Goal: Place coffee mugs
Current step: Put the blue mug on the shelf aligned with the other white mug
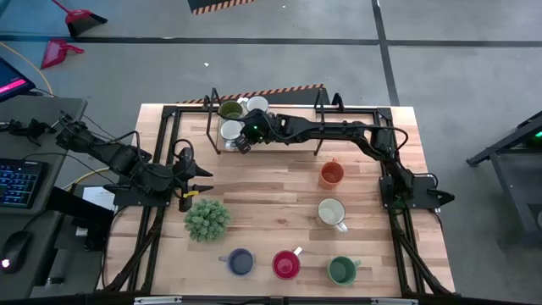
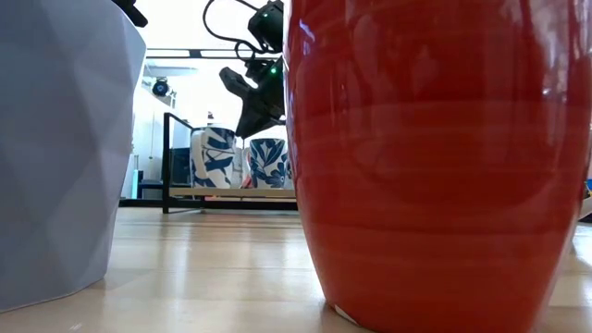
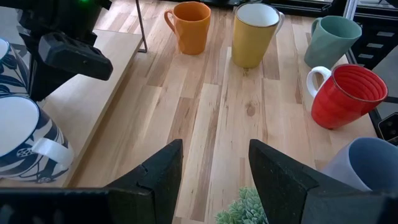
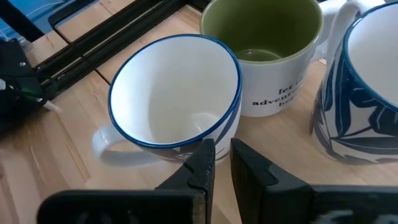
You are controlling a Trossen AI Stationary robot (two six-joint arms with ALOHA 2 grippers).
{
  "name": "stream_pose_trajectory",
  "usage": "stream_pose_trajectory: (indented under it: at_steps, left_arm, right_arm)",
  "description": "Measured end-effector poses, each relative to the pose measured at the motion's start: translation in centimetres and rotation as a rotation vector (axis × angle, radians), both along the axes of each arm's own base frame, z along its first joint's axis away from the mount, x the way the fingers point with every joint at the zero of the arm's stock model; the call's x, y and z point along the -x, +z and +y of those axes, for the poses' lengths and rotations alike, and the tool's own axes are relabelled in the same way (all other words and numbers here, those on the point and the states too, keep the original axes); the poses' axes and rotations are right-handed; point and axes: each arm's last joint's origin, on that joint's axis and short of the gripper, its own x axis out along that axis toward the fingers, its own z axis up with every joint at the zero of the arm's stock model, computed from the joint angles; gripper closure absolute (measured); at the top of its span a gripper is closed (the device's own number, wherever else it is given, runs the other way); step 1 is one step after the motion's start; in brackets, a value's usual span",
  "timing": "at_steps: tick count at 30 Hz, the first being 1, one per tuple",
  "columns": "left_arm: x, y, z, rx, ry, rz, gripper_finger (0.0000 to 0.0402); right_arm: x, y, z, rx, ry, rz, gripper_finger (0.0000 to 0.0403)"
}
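Mugs are split between two places: three stand close together on a low shelf (image 1: 254, 119) at the far edge of the tabletop (image 1: 271, 195), and five wait on the open wood. The right gripper (image 4: 222, 163) is stretched across to the shelf and grips the rim of the blue-rimmed white mug (image 4: 176, 99), its fingers nearly together with only a narrow gap and the rim between them. That mug stands upright, handle outward, just beside the olive mug (image 4: 273, 59) and another blue-patterned mug (image 4: 367, 87), so packing them tight seems meant to leave shelf room for more. The left gripper (image 3: 211, 171) waits near the plant (image 1: 207, 219), fingers apart and empty, facing the loose mugs. Still to shelve, I judge: orange mug (image 1: 331, 174), cream mug (image 1: 331, 212), blue mug (image 1: 240, 262), red mug (image 1: 286, 265) and green mug (image 1: 342, 270), all upright and well apart for easy reach.
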Motion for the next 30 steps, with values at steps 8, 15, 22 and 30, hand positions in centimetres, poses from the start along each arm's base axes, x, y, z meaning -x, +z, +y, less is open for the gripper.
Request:
stream_pose_trajectory:
  at_steps: [8, 15, 22, 30]
  left_arm:
    - [0.0, 0.0, 0.0, 0.0, 0.0, 0.0, 0.0228]
    - [0.0, 0.0, 0.0, 0.0, 0.0, 0.0, 0.0228]
    - [0.0, 0.0, 0.0, -0.001, -0.001, 0.0, 0.0228]
    - [0.0, 0.0, 0.0, -0.007, -0.004, 0.001, 0.0228]
  right_arm:
    - [-0.2, -0.2, 0.0, -0.018, 0.027, -0.014, 0.0366]
    - [-0.6, -1.2, 0.1, -0.037, 0.036, -0.013, 0.0366]
    - [-0.8, -0.9, 0.0, -0.028, 0.044, -0.05, 0.0366]
    - [-0.8, -0.9, 0.0, -0.028, 0.049, -0.049, 0.0366]
